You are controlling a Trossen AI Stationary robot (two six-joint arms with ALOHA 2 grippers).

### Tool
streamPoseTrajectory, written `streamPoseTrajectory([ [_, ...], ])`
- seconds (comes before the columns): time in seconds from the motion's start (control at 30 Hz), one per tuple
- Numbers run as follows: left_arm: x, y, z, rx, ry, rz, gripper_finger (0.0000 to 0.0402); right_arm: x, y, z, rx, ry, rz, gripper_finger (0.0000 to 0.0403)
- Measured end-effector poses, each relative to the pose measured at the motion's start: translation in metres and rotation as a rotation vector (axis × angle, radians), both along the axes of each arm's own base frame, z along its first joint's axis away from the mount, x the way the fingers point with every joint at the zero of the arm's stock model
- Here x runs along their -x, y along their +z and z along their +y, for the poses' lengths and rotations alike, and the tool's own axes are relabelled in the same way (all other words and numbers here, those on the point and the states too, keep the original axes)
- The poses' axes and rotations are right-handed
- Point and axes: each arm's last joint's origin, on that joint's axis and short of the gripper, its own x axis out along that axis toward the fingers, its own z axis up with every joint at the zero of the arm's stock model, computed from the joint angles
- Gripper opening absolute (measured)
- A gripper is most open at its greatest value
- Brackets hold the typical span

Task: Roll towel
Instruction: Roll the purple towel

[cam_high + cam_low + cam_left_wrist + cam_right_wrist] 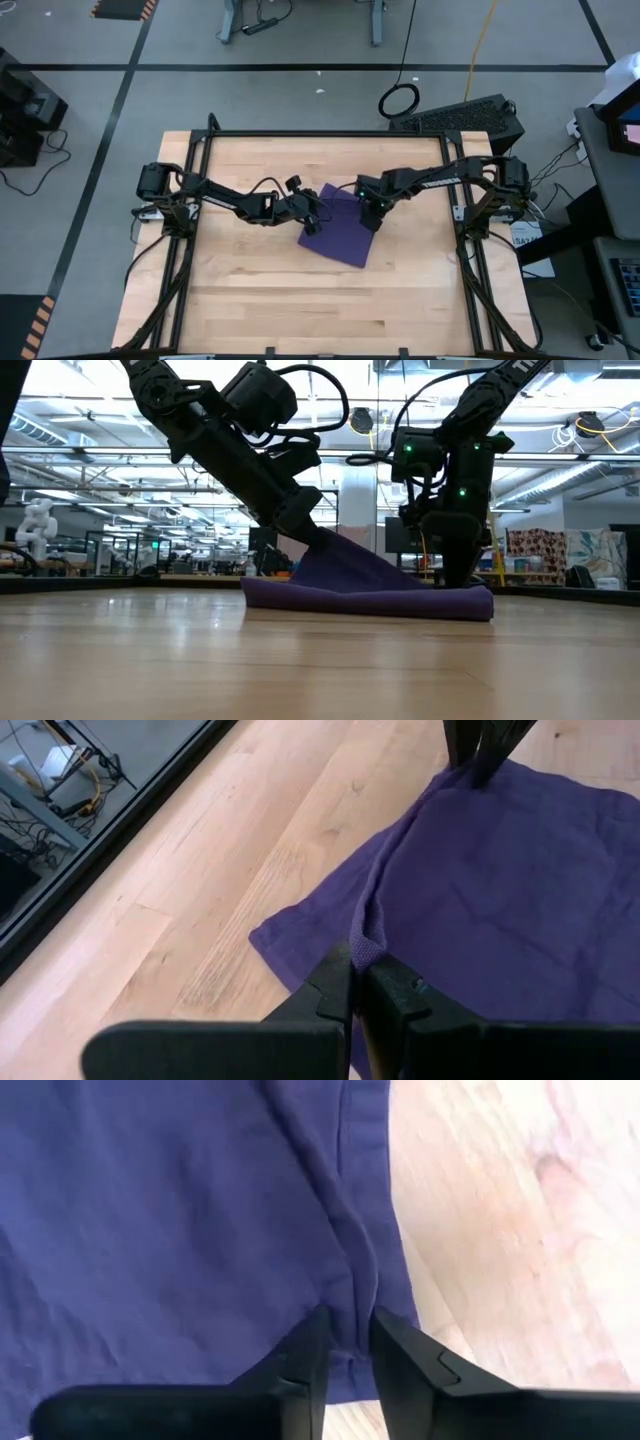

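**Gripping the purple towel at two edges**

Seen from above, the left arm is stretched from the left side of the bench (250, 290) toward the middle. The left claw (313, 216) is found at the left edge of the towel (343, 238). In the left wrist view its fingers (335, 988) are pressed nearly together, and a thin fold of the purple cloth (500, 910) is pinched between them. In the low view this edge is seen lifted off the wood, so that the cloth (350, 582) rises in a slope up to the left claw (305, 525).

The towel is placed near the middle of the bench, a little toward the far side, and it is turned at an angle to the bench edges. Most of it is lying flat on the wood.

On the right, the right arm is reaching in from the right side of the bench. The right claw (371, 216) is set on the upper right part of the towel, close to the left claw but apart from it. In the right wrist view the fingers (305, 1355) are held narrow, with a ridge of the towel's (170, 1220) hem caught between them, just beside the bare wood. In the low view the right claw (458, 575) is pointed straight down, and its tip is at the towel near the bench surface.
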Motion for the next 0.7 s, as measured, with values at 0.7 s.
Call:
streamPoseTrajectory([
  [0.7, -0.0001, 0.0002, -0.001, 0.0, -0.004, -0.001, 0.0015, 0.004, 0.0022, 0.0016, -0.026, 0.008, 0.059, 0.0002],
])
